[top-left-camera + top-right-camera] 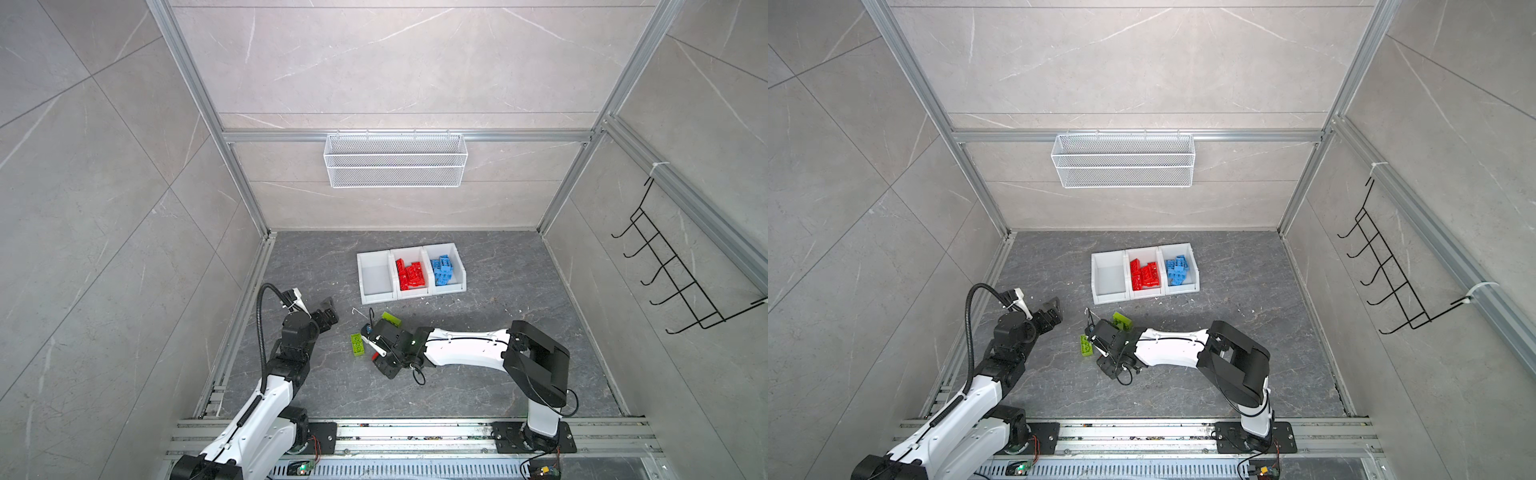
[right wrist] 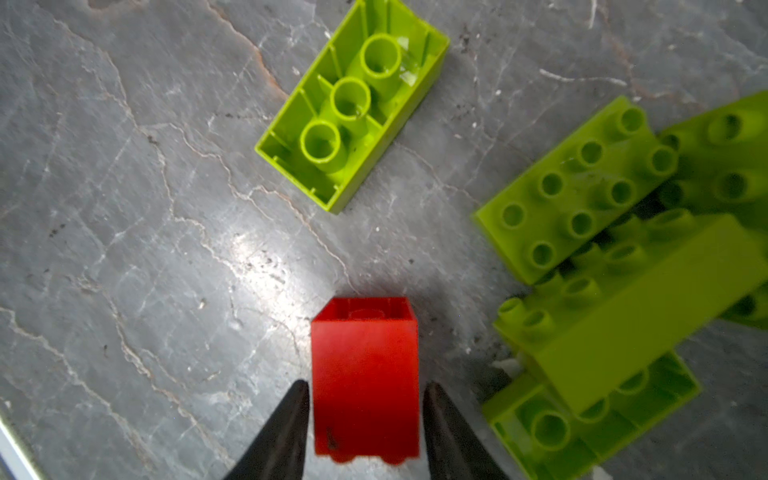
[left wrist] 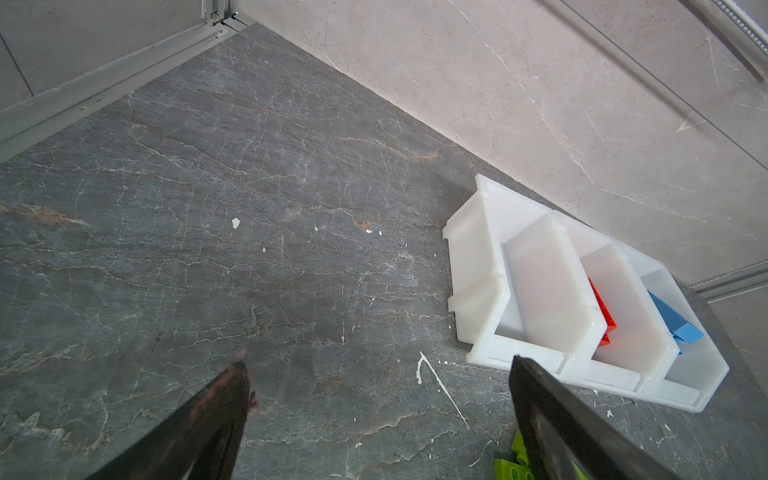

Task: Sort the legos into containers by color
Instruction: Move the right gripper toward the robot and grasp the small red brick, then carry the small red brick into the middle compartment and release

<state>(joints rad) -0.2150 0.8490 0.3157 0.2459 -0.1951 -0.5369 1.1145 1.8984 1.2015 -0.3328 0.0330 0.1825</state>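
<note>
Fingertips (image 2: 286, 432) of the right gripper (image 2: 366, 386) are pinched on a red brick (image 2: 365, 357) beside lime green bricks (image 2: 582, 199); the left gripper (image 3: 378, 360) is spread, empty. The grasp seems made, so a lift to the red-filled bin (image 1: 409, 252) is called for.

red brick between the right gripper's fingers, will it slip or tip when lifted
Probably stiff and light: the red brick looks hollow at its open end. Its smooth flat sides could slip between the narrow fingers if gripped loosely.
</note>
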